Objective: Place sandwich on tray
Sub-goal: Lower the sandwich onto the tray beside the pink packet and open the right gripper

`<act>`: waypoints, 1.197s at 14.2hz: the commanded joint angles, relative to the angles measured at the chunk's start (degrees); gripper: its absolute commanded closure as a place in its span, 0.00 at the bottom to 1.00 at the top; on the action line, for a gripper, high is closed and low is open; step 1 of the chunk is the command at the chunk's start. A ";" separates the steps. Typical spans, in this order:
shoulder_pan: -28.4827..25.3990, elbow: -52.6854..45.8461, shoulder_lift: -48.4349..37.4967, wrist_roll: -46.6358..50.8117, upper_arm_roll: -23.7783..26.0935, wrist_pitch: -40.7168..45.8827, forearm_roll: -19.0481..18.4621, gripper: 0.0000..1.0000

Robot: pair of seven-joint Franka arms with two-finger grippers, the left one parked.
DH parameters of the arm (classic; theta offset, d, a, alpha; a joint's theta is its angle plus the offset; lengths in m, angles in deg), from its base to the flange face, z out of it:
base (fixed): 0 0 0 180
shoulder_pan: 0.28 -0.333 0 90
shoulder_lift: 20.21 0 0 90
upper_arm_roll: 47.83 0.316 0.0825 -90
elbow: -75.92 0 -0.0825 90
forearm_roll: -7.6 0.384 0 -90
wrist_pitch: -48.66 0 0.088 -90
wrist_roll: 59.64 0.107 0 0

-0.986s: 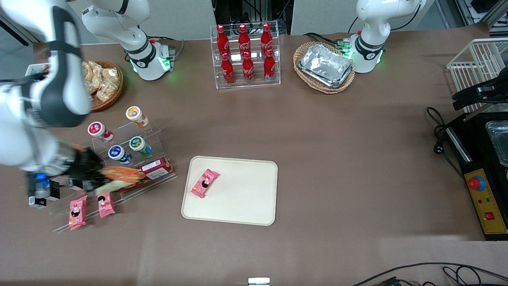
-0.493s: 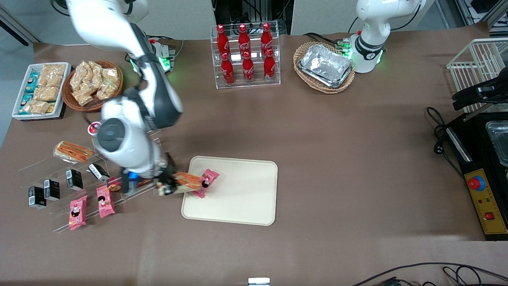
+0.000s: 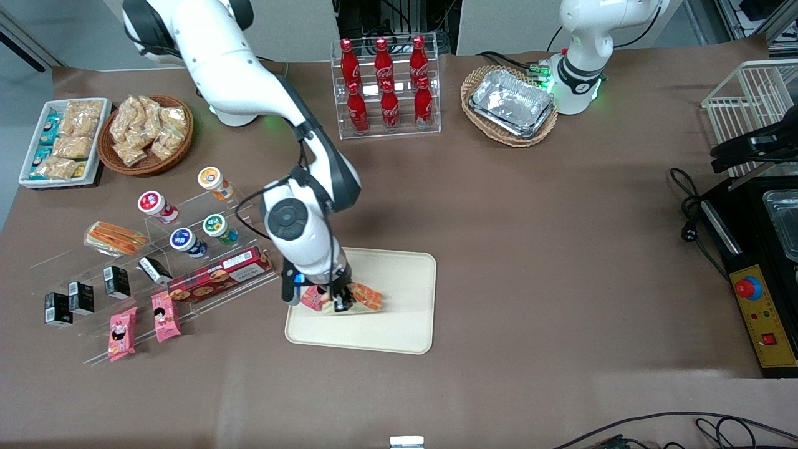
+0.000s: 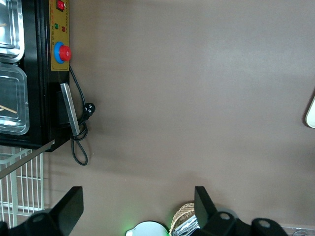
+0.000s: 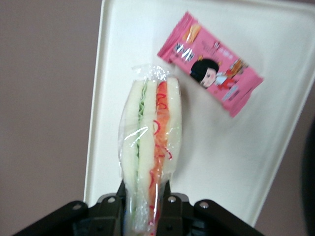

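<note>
My gripper point(image 5: 145, 204) is clamped on the narrow end of the sandwich point(image 5: 150, 147), the two fingers pressing its clear wrap from either side. The wedge sticks out from my jaws with its cut edge toward my wrist camera, showing white bread, green shreds and an orange-red strip of filling.

I hold it above the tray point(image 5: 123, 59), not resting on it as far as I can tell. In the front view my gripper point(image 3: 340, 304) hangs over the part of the tray point(image 3: 399, 324) nearer the working arm's end of the table, and the sandwich point(image 3: 365, 298) shows just beside my fingers, over the cream surface.

A pink snack packet point(image 5: 210, 72) lies flat on the tray, close to the sandwich's tip but apart from it in my wrist view. From the front, that pink snack packet point(image 3: 310, 298) is partly hidden under my wrist.

Farther toward the working arm's end stands a clear tiered rack point(image 3: 187, 249) with small cups, a long red box point(image 3: 218, 282), black cartons and two more pink packets. A second wedge sandwich point(image 3: 114, 239) sits on that rack.

Farther from the front camera are a rack of red cola bottles point(image 3: 386, 84), a basket of foil trays point(image 3: 510, 105), and a basket of snack bags point(image 3: 146, 128) beside a white snack tray point(image 3: 62, 140).
</note>
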 commanded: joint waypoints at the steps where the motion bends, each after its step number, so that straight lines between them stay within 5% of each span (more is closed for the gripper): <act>1: -1.43 -3.52 5.77 2.31 -0.56 -5.25 1.50 0.74; 3: -1.34 -3.52 7.01 2.23 -0.65 -6.32 1.42 0.72; 4: -1.34 -3.52 7.36 2.23 -0.74 -6.32 1.33 0.48; 5: -1.34 -3.52 7.54 2.05 -0.82 -6.41 1.15 0.00; 12: -0.29 -5.19 6.23 0.39 -1.26 -5.01 1.06 0.00; 17: -0.11 -5.11 -1.57 -12.15 -3.11 9.29 1.06 0.00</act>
